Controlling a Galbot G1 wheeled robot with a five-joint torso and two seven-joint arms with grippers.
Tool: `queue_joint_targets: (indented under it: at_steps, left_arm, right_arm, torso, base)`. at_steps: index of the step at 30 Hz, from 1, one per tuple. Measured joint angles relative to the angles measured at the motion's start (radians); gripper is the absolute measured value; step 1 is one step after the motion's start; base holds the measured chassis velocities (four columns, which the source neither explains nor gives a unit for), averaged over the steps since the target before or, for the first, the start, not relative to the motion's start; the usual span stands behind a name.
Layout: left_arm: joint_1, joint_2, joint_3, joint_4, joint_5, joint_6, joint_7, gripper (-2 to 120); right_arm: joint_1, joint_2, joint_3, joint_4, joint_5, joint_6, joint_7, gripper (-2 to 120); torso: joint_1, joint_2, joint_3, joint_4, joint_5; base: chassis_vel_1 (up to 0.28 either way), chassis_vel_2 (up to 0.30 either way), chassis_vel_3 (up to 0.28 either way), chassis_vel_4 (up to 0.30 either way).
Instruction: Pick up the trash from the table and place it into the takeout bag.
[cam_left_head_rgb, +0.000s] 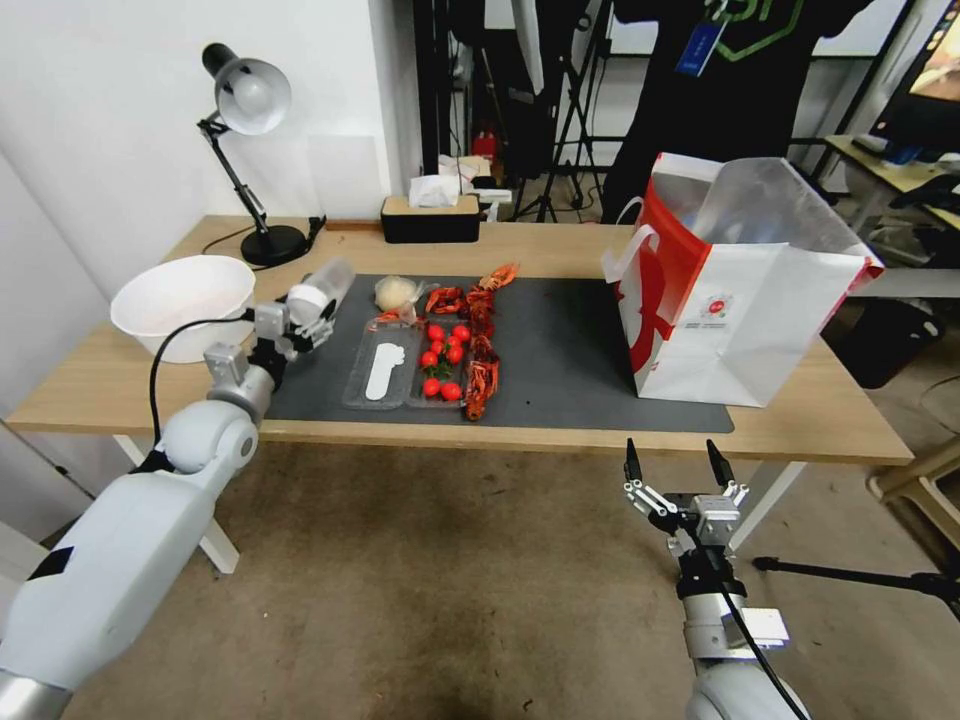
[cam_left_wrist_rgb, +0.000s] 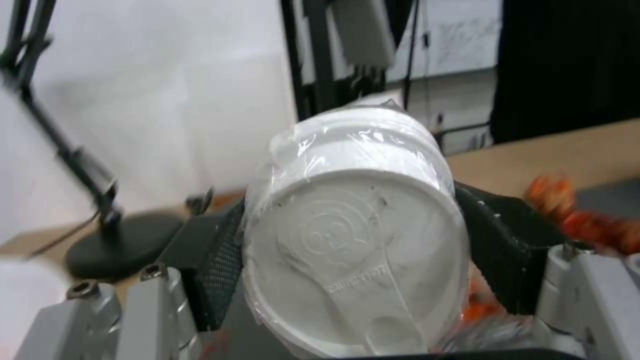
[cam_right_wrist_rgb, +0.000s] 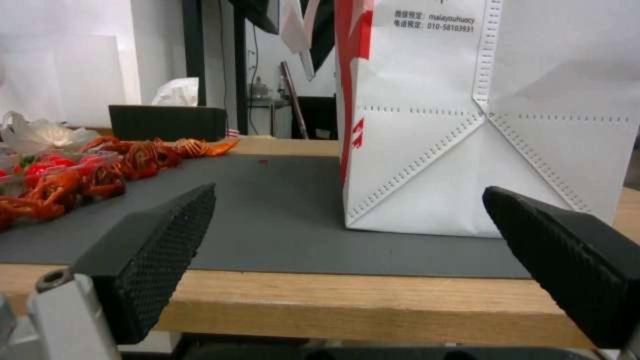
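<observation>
My left gripper (cam_left_head_rgb: 308, 312) is shut on the clear plastic cup with a white lid (cam_left_head_rgb: 325, 285), holding it tilted over the left edge of the dark grey mat (cam_left_head_rgb: 570, 360). In the left wrist view the lid (cam_left_wrist_rgb: 353, 250) faces the camera between the two black pads (cam_left_wrist_rgb: 213, 260). A small whitish wad (cam_left_head_rgb: 397, 292) lies on the mat's far left. The takeout bag (cam_left_head_rgb: 740, 300) stands open on the right of the table (cam_left_head_rgb: 820, 420). My right gripper (cam_left_head_rgb: 675, 462) hangs open, a little above table height in front of the table's front edge, facing the bag (cam_right_wrist_rgb: 467, 125).
A clear tray (cam_left_head_rgb: 385, 375) with red tomatoes (cam_left_head_rgb: 445, 360) lies on the left half of the mat, with crayfish (cam_left_head_rgb: 482, 340) beside it. A white round basin (cam_left_head_rgb: 183, 300) sits at the table's left end. At the back stand a desk lamp (cam_left_head_rgb: 250, 150) and a black tissue box (cam_left_head_rgb: 430, 215).
</observation>
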Motion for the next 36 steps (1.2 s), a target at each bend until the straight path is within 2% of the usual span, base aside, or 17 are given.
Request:
queue_joint_targets:
  at_steps: [3, 4, 7, 8, 11, 12, 15, 16, 20, 21, 24, 25, 32, 36]
  left_arm:
    - [-0.053, 0.025, 0.049, -0.066, -0.068, 0.002, 0.008, 70]
    - [-0.053, 0.025, 0.049, -0.066, -0.068, 0.002, 0.008, 70]
    - [-0.151, 0.054, 0.142, -0.113, -0.161, 0.002, 0.036, 70]
    - [-0.151, 0.054, 0.142, -0.113, -0.161, 0.002, 0.036, 70]
    - [-0.284, 0.076, 0.27, -0.128, -0.259, 0.001, 0.09, 70]
    - [-0.284, 0.076, 0.27, -0.128, -0.259, 0.001, 0.09, 70]
    - [-0.402, 0.066, 0.366, -0.12, -0.326, 0.0, 0.14, 70]
    - [-0.402, 0.066, 0.366, -0.12, -0.326, 0.0, 0.14, 70]
    - [-0.526, 0.009, 0.474, -0.095, -0.382, 0.001, 0.156, 70]
    - [-0.526, 0.009, 0.474, -0.095, -0.382, 0.001, 0.156, 70]
    - [-0.622, -0.051, 0.562, -0.06, -0.406, 0.002, 0.156, 70]
    - [-0.622, -0.051, 0.562, -0.06, -0.406, 0.002, 0.156, 70]
    - [-0.766, -0.183, 0.682, 0.021, -0.434, 0.006, 0.152, 70]
    - [-0.796, -0.222, 0.712, 0.048, -0.438, 0.006, 0.15, 70]
  right_arm:
    - [-0.002, 0.002, 0.0, 0.004, -0.003, 0.0, 0.0, 100]
    - [-0.002, 0.002, 0.0, 0.004, -0.003, 0.0, 0.0, 100]
    - [-0.005, 0.003, 0.0, 0.009, -0.005, 0.0, 0.0, 100]
    - [-0.005, 0.003, 0.0, 0.009, -0.005, 0.0, 0.0, 100]
    - [-0.01, 0.005, 0.004, 0.013, -0.006, 0.0, 0.001, 100]
    - [-0.01, 0.005, 0.004, 0.013, -0.006, 0.0, 0.001, 100]
    - [-0.014, 0.006, 0.01, 0.017, -0.006, 0.001, 0.003, 100]
    - [-0.014, 0.006, 0.01, 0.017, -0.006, 0.001, 0.003, 100]
    - [-0.015, 0.011, 0.014, 0.021, -0.006, 0.001, 0.004, 100]
    - [-0.015, 0.011, 0.014, 0.021, -0.006, 0.001, 0.004, 100]
    - [-0.011, 0.017, 0.014, 0.021, -0.007, -0.002, 0.004, 100]
    - [-0.011, 0.017, 0.014, 0.021, -0.007, -0.002, 0.004, 100]
    - [-0.008, 0.028, 0.014, 0.017, -0.011, -0.004, 0.004, 100]
    - [-0.009, 0.029, 0.014, 0.015, -0.011, -0.004, 0.004, 100]
  torso:
    - [0.0, 0.0, 0.0, 0.0, -0.0001]
    - [0.0, 0.0, 0.0, 0.0, -0.0001]
    - [0.0, 0.0, 0.0, -0.0001, -0.0001]
    - [0.0, 0.0, 0.0, -0.0001, -0.0001]
    - [0.0, 0.0, 0.0, -0.0001, 0.0001]
    - [0.0, 0.0, 0.0, -0.0001, 0.0001]
    - [0.0, 0.0, 0.0, -0.0001, 0.0005]
    - [0.0, 0.0, 0.0, -0.0001, 0.0005]
    - [0.0, 0.0, 0.0, 0.0, 0.0]
    - [0.0, 0.0, 0.0, 0.0, 0.0]
    - [0.0, 0.0, 0.0, -0.0002, 0.0002]
    - [0.0, 0.0, 0.0, -0.0002, 0.0002]
    - [0.0, 0.0, 0.0, -0.0003, 0.0002]
    - [0.0, 0.0, 0.0, -0.0003, 0.0003]
  base:
    - [0.0, 0.0, 0.0, 0.0]
    - [0.0, 0.0, 0.0, 0.0]
    - [0.0, 0.0, 0.0, 0.0]
    - [0.0, 0.0, 0.0, 0.0]
    - [0.0, 0.0, 0.0, 0.0]
    - [0.0, 0.0, 0.0, 0.0]
    - [0.0, 0.0, 0.0, 0.0]
    - [0.0, 0.0, 0.0, 0.0]
    - [0.0, 0.0, 0.0, 0.0]
    - [0.0, 0.0, 0.0, 0.0]
    - [0.0, 0.0, 0.0, 0.0]
    - [0.0, 0.0, 0.0, 0.0]
    - [0.0, 0.0, 0.0, 0.0]
    - [0.0, 0.0, 0.0, 0.0]
